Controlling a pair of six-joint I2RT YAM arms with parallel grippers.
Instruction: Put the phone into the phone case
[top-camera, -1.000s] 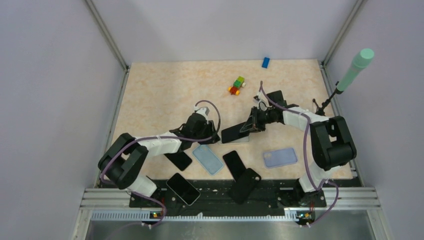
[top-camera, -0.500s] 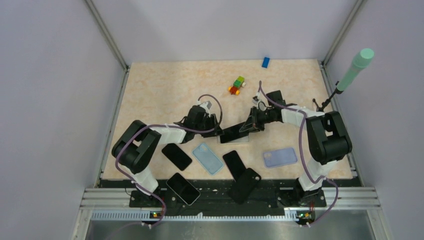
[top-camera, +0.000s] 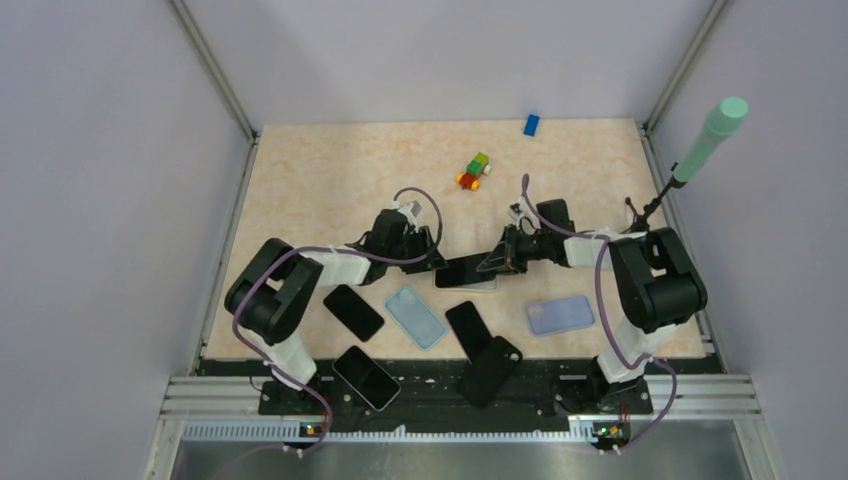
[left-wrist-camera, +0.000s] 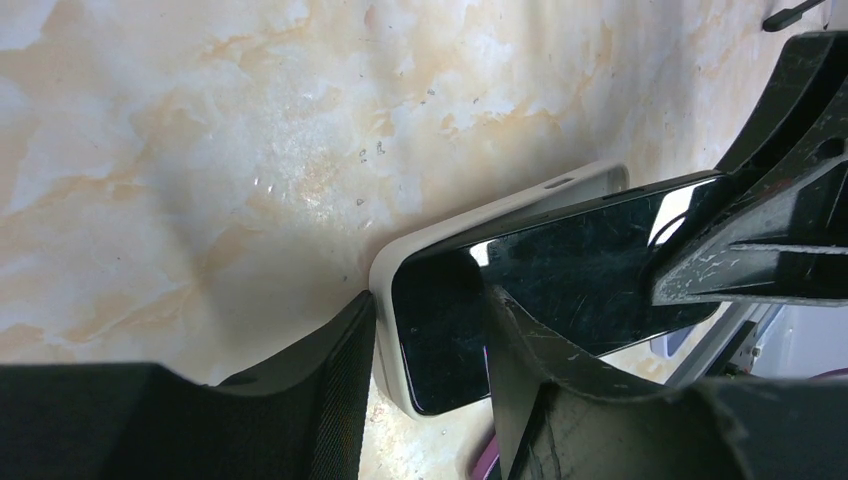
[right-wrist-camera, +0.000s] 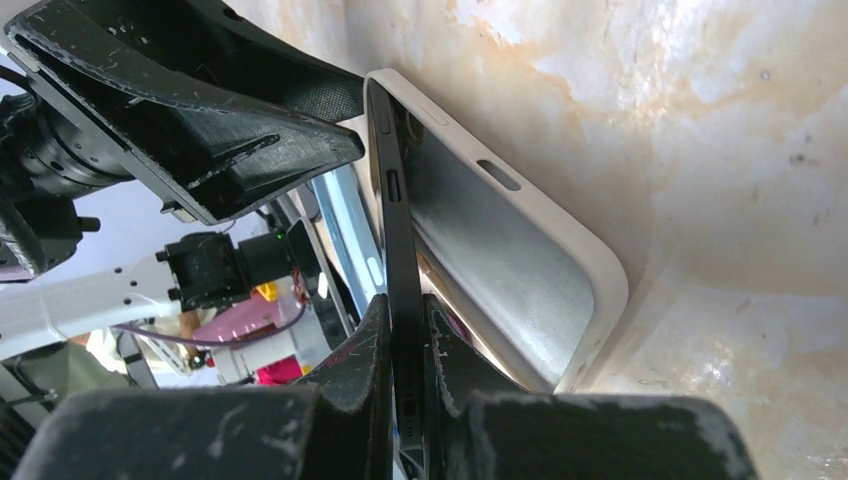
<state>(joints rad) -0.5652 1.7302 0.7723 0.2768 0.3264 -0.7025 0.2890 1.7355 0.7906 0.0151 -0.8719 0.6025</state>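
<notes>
A black phone (top-camera: 465, 271) lies slanted over a white phone case (top-camera: 478, 286) in the middle of the table. My right gripper (top-camera: 500, 262) is shut on the phone's right end, and the right wrist view shows its thin edge (right-wrist-camera: 392, 200) pinched between the fingers above the case's open hollow (right-wrist-camera: 500, 250). The phone's far end sits inside the case's rim (left-wrist-camera: 480, 215). My left gripper (left-wrist-camera: 430, 350) straddles that end. One finger presses the case's outer wall and the other lies on the phone's screen (left-wrist-camera: 560, 270).
Two pale blue cases (top-camera: 415, 317) (top-camera: 560, 314), two black phones (top-camera: 353, 312) (top-camera: 468, 328), a third phone (top-camera: 366, 377) and a black case (top-camera: 490, 368) lie near the front edge. Toy blocks (top-camera: 474, 171) and a blue block (top-camera: 531, 124) sit at the back, and a green-tipped pole (top-camera: 708, 138) stands at right.
The right gripper has lowered the phone flatter onto the case. The left arm's elbow swung up and right while its gripper stayed at the case's end.
</notes>
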